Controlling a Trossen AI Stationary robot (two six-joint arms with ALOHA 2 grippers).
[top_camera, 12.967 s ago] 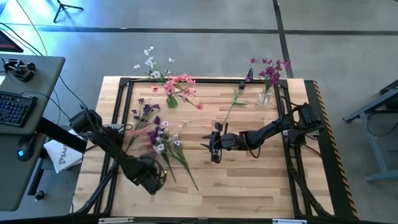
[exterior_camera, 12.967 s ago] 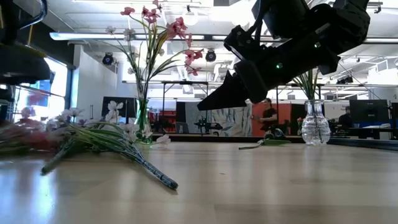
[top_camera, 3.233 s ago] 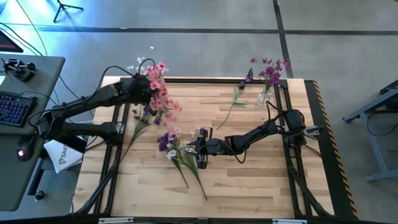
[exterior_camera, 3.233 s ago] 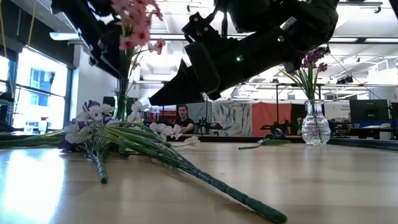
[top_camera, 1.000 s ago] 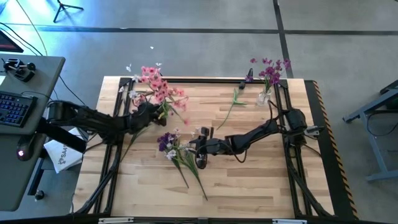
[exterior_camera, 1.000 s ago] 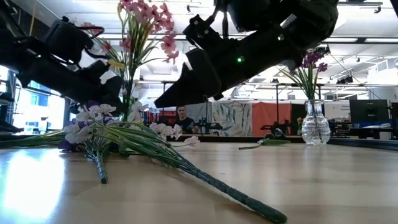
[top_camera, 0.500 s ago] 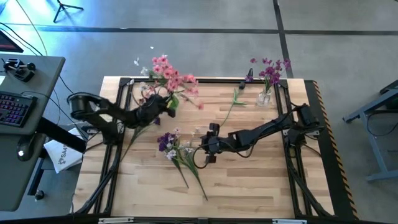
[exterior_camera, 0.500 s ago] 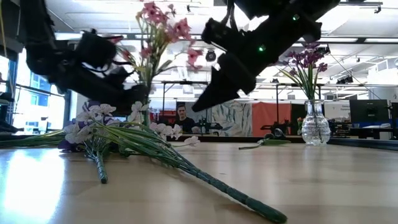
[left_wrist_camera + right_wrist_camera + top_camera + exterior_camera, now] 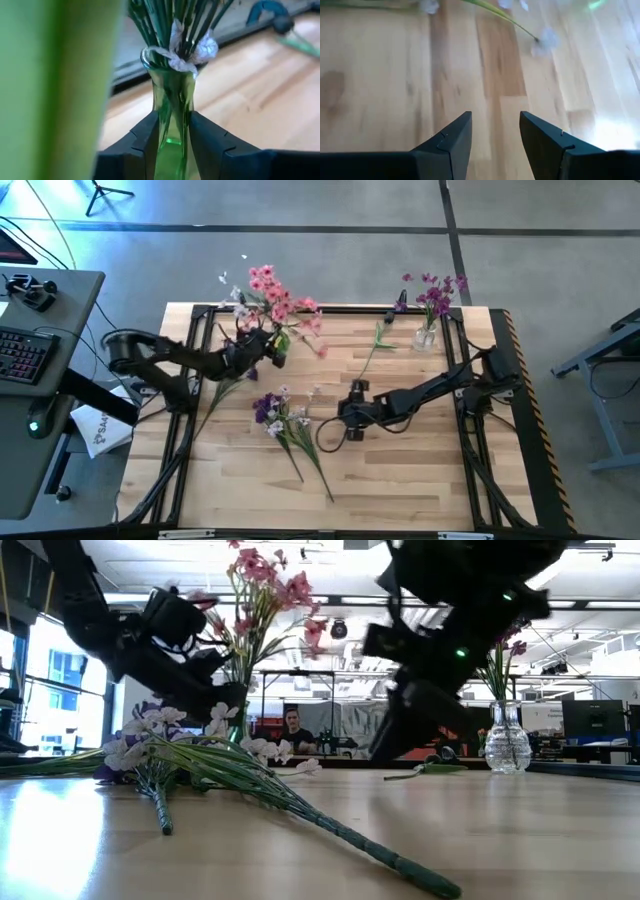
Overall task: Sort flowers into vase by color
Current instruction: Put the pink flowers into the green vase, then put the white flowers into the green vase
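Flowers lay in three groups on the wooden table (image 9: 400,470). Pink flowers (image 9: 277,304) stood bunched in a green glass vase (image 9: 172,107) near the table's far left edge, their stems packed into its mouth, with a few white blossoms (image 9: 232,292) beside them. The left gripper (image 9: 172,137) was opening in front of that vase, its dark fingers not yet around the glass (the wrist view showed this plainly). In the high view the left arm reached in from the left side toward the vase, and in the low view the same gripper (image 9: 205,680) hung just under the pink blooms. A loose bundle of purple and white sprigs (image 9: 285,425) lay flat near the middle of the table, their green stems (image 9: 330,830) fanning toward the near edge. Purple flowers (image 9: 435,292) stood in a clear vase (image 9: 507,740) at the far right corner, and a single green sprig (image 9: 375,345) lay on the wood just beside it. The right gripper (image 9: 492,137) hovered above bare wood just to the right of the loose bundle, its jaws apart with nothing between them. A person (image 9: 292,730) was visible in the room behind the table.
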